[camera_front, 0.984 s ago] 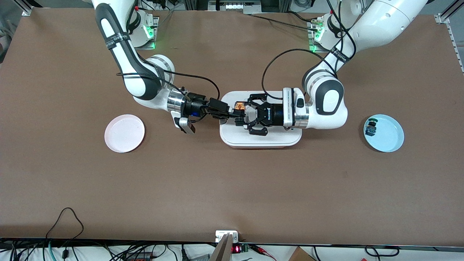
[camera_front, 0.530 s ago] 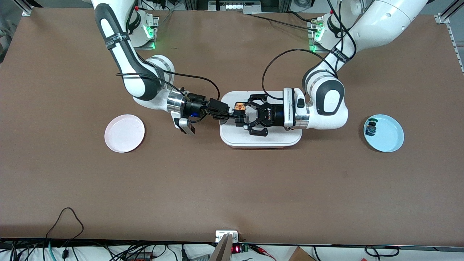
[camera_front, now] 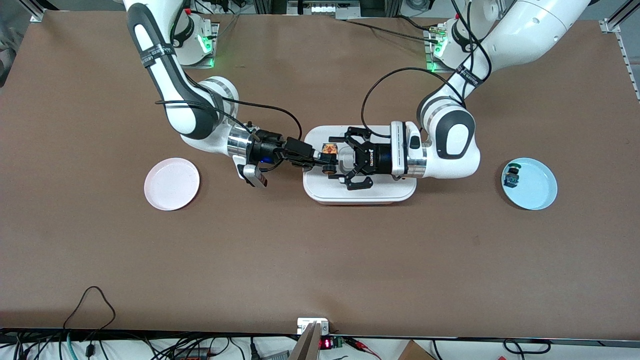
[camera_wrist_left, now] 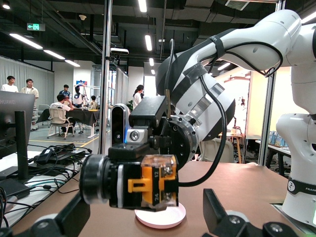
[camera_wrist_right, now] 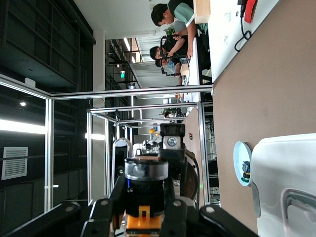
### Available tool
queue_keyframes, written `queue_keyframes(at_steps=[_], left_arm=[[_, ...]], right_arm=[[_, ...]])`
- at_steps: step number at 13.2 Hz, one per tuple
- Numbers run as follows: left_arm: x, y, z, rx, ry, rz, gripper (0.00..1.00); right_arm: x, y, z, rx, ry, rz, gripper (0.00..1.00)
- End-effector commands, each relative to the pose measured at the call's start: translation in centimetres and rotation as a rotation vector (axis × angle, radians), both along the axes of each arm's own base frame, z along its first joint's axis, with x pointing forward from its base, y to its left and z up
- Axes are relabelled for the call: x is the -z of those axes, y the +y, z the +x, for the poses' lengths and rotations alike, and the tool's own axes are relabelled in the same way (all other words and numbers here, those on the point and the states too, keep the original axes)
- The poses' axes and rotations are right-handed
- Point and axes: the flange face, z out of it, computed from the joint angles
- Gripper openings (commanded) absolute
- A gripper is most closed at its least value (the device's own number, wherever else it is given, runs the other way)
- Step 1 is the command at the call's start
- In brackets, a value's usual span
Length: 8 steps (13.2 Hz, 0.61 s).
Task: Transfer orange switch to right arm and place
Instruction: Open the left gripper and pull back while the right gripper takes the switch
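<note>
The orange switch (camera_front: 329, 148), a small black part with an orange cap, is held in the air over the white tray (camera_front: 360, 192). My right gripper (camera_front: 327, 157), slim and black, is shut on it. In the right wrist view the switch (camera_wrist_right: 147, 195) sits between the right fingers (camera_wrist_right: 175, 217). My left gripper (camera_front: 346, 161) faces it over the same tray, with its linkage fingers spread wide and touching nothing. In the left wrist view the switch (camera_wrist_left: 145, 186) hangs between the two separated left fingers (camera_wrist_left: 74, 217).
A pink plate (camera_front: 171, 183) lies toward the right arm's end of the table. A blue plate (camera_front: 537, 187) toward the left arm's end holds a dark part with a green cap (camera_front: 511, 176). Bare brown table lies nearer the front camera.
The left gripper's fingers have spread away from the switch. The right gripper, with the switch in it, has drawn back slightly toward the right arm's end.
</note>
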Motion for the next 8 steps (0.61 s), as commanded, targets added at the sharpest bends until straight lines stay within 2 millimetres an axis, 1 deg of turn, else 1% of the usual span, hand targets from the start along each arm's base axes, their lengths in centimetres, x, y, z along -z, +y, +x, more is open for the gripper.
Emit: queue_keyframes(at_steps=[1,3,4,5,6,7,8], left_arm=[[-2.2,0.9,0.0,-0.014,0.021,0.014,1.00],[-4.0,2.0,0.4,0.018,0.076,0.070,1.00],[-5.1,3.0,1.3,0.035,0.104,0.116,1.00],[-6.3,3.3,1.9,0.070,0.131,0.187,1.00],[-6.9,3.7,2.2,0.100,0.153,0.261,1.00],[-7.4,4.6,2.3,0.107,0.187,0.324,1.00],[-7.6,4.6,2.2,0.121,0.232,0.361,1.00]], right_arm=[[-0.5,-1.0,1.3,-0.013,-0.019,-0.025,0.00],[-0.8,-2.6,2.5,-0.039,-0.022,-0.068,0.00],[-1.0,-3.7,3.2,-0.049,-0.029,-0.092,0.00],[-1.0,-4.7,3.6,-0.062,-0.027,-0.103,0.00],[-1.2,-5.8,4.2,-0.076,-0.021,-0.091,0.00],[-1.4,-7.0,4.8,-0.092,-0.016,-0.082,0.00],[-1.6,-8.6,5.3,-0.108,-0.018,-0.092,0.00]])
